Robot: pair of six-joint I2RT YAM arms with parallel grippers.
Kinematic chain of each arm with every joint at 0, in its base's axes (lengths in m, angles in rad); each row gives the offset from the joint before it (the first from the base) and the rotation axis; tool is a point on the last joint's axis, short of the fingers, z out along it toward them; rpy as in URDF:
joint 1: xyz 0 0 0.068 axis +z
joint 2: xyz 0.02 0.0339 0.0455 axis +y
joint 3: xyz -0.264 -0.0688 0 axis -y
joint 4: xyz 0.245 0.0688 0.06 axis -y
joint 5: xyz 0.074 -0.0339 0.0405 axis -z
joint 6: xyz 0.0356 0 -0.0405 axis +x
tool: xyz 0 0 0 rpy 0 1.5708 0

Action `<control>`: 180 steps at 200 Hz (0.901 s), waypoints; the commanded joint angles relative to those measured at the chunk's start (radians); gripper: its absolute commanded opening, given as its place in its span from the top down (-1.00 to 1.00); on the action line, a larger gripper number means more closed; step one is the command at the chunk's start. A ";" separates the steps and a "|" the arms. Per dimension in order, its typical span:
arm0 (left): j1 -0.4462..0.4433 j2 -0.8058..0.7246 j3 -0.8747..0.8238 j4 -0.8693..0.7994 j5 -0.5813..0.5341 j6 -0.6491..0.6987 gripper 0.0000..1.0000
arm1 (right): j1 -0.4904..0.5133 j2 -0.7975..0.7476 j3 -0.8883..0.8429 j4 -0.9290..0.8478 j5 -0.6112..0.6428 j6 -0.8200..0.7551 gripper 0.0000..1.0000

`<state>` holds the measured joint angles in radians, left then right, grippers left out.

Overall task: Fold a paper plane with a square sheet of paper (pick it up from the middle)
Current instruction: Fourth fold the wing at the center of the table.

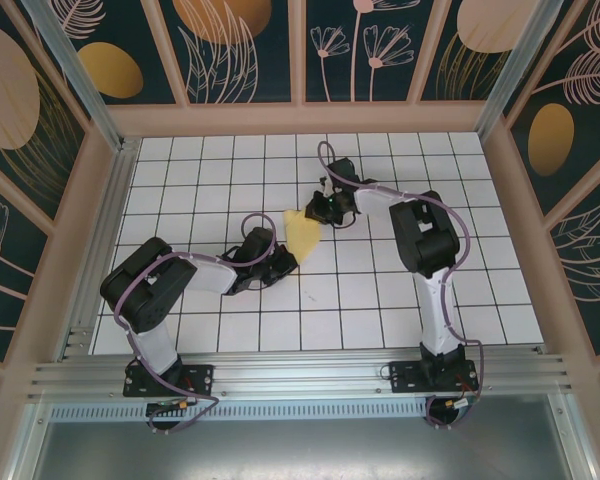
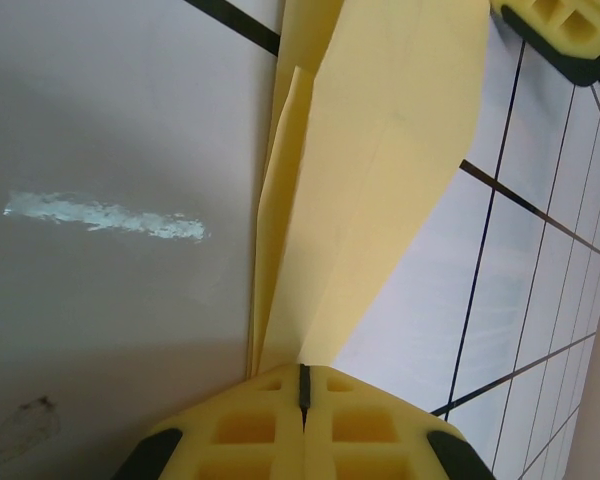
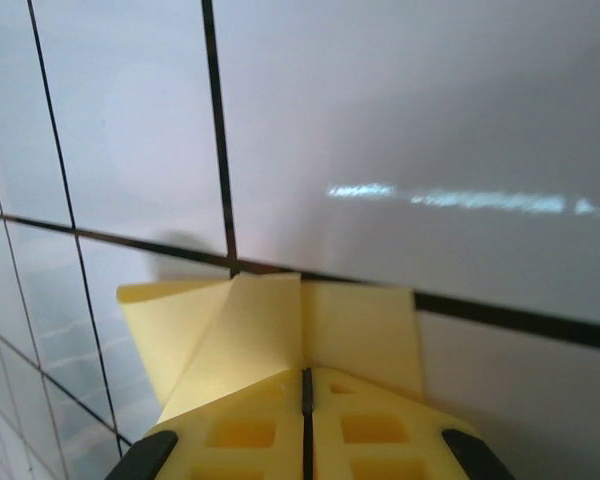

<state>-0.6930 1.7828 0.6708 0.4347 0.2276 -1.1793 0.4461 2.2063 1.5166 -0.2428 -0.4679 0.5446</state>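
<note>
The paper plane [image 1: 302, 236], narrow end pointing near-left, is clenched by the left gripper [image 2: 302, 385] and pressed by the right gripper [image 3: 306, 385]; the wrist views show its long creases.

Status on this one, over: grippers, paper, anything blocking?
Left gripper: jaws shut on the folded paper. Right gripper: jaws shut, pressing on its opposite end. Paper creased, not yet a finished plane. Nothing seen in the way on the tiled table.

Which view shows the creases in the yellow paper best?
Left wrist: the yellow paper runs up the frame, lengthwise creases and layers plain. Right wrist catches one folded end; top external, a small pale wedge.
</note>
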 commanded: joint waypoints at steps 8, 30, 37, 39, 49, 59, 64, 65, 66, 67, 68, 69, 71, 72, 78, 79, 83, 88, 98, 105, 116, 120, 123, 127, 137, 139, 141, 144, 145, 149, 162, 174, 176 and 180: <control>-0.006 0.030 -0.063 -0.215 0.014 0.000 1.00 | -0.019 -0.122 -0.006 0.032 0.041 -0.058 0.80; -0.005 0.030 -0.067 -0.204 0.015 -0.001 1.00 | 0.009 -0.240 -0.126 0.076 -0.015 -0.073 0.79; -0.006 0.029 -0.068 -0.203 0.015 0.000 1.00 | 0.025 -0.264 -0.164 0.085 -0.028 -0.076 0.78; -0.006 0.029 -0.068 -0.203 0.015 -0.001 1.00 | 0.030 -0.268 -0.174 0.085 -0.031 -0.076 0.78; -0.007 0.025 -0.070 -0.203 0.013 0.001 1.00 | 0.060 -0.280 -0.207 0.084 -0.041 -0.083 0.78; -0.006 0.023 -0.072 -0.201 0.013 0.001 1.00 | 0.088 -0.271 -0.219 0.071 -0.040 -0.086 0.78; -0.006 0.020 -0.072 -0.203 0.012 0.001 1.00 | 0.095 -0.261 -0.221 0.068 -0.037 -0.084 0.79; -0.006 0.020 -0.071 -0.203 0.012 0.001 1.00 | 0.095 -0.259 -0.222 0.068 -0.037 -0.084 0.79; -0.005 0.020 -0.071 -0.203 0.012 0.001 1.00 | 0.095 -0.258 -0.223 0.069 -0.037 -0.083 0.79; -0.006 0.020 -0.071 -0.202 0.013 0.002 1.00 | 0.095 -0.255 -0.223 0.069 -0.037 -0.083 0.79; -0.005 0.020 -0.071 -0.203 0.012 0.002 1.00 | 0.095 -0.253 -0.223 0.069 -0.038 -0.082 0.79; -0.006 0.020 -0.071 -0.203 0.011 0.003 1.00 | 0.095 -0.251 -0.223 0.070 -0.038 -0.082 0.79; -0.006 0.020 -0.072 -0.203 0.010 0.002 1.00 | 0.110 -0.245 -0.223 0.071 -0.040 -0.079 0.79; -0.006 0.020 -0.071 -0.202 0.010 0.001 1.00 | 0.113 -0.242 -0.223 0.072 -0.042 -0.079 0.79; -0.006 0.022 -0.069 -0.202 0.011 0.003 1.00 | 0.122 -0.226 -0.222 0.078 -0.051 -0.071 0.79; -0.006 0.022 -0.069 -0.202 0.011 0.002 1.00 | 0.123 -0.222 -0.221 0.078 -0.052 -0.069 0.79; -0.005 0.023 -0.070 -0.202 0.012 0.003 1.00 | 0.127 -0.213 -0.219 0.081 -0.057 -0.064 0.79; -0.007 0.024 -0.070 -0.202 0.013 0.002 1.00 | 0.133 -0.196 -0.213 0.082 -0.063 -0.058 0.79; -0.005 0.024 -0.072 -0.198 0.015 0.001 1.00 | 0.141 -0.172 -0.205 0.090 -0.073 -0.049 0.79; -0.006 0.022 -0.075 -0.196 0.014 0.000 1.00 | 0.145 -0.154 -0.200 0.092 -0.074 -0.044 0.80; -0.006 0.018 -0.077 -0.197 0.013 -0.001 1.00 | 0.146 -0.130 -0.191 0.091 -0.079 -0.039 0.81; -0.006 0.016 -0.078 -0.196 0.014 -0.003 1.00 | 0.146 -0.121 -0.188 0.092 -0.078 -0.039 0.81; -0.006 0.016 -0.079 -0.197 0.013 -0.003 1.00 | 0.144 -0.116 -0.188 0.092 -0.078 -0.038 0.81; -0.006 0.015 -0.078 -0.196 0.015 -0.003 1.00 | 0.143 -0.109 -0.186 0.092 -0.077 -0.038 0.81; -0.006 0.015 -0.080 -0.195 0.016 -0.002 1.00 | 0.142 -0.095 -0.184 0.091 -0.077 -0.039 0.81; -0.007 0.014 -0.080 -0.195 0.016 -0.001 1.00 | 0.141 -0.093 -0.183 0.091 -0.076 -0.040 0.81; -0.007 0.014 -0.080 -0.195 0.016 -0.003 1.00 | 0.141 -0.091 -0.182 0.090 -0.075 -0.040 0.81; -0.006 0.013 -0.081 -0.197 0.016 -0.001 1.00 | 0.140 -0.087 -0.181 0.090 -0.073 -0.041 0.81; -0.006 0.013 -0.081 -0.197 0.017 -0.001 1.00 | 0.139 -0.087 -0.181 0.090 -0.072 -0.040 0.82; -0.006 0.013 -0.082 -0.196 0.018 -0.001 1.00 | 0.137 -0.083 -0.180 0.089 -0.069 -0.041 0.81; -0.006 0.012 -0.083 -0.195 0.021 0.002 1.00 | 0.127 -0.069 -0.174 0.089 -0.063 -0.044 0.81; -0.006 0.014 -0.084 -0.197 0.025 0.007 1.00 | 0.113 -0.054 -0.166 0.092 -0.056 -0.048 0.81; -0.006 0.015 -0.084 -0.197 0.027 0.008 1.00 | 0.111 -0.052 -0.162 0.092 -0.055 -0.049 0.82; -0.005 0.014 -0.085 -0.197 0.030 0.010 1.00 | 0.107 -0.046 -0.158 0.094 -0.053 -0.049 0.81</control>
<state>-0.6930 1.7641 0.6441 0.4427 0.2382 -1.1801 0.5800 2.1143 1.3285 -0.1570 -0.5449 0.5030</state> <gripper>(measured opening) 0.047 0.094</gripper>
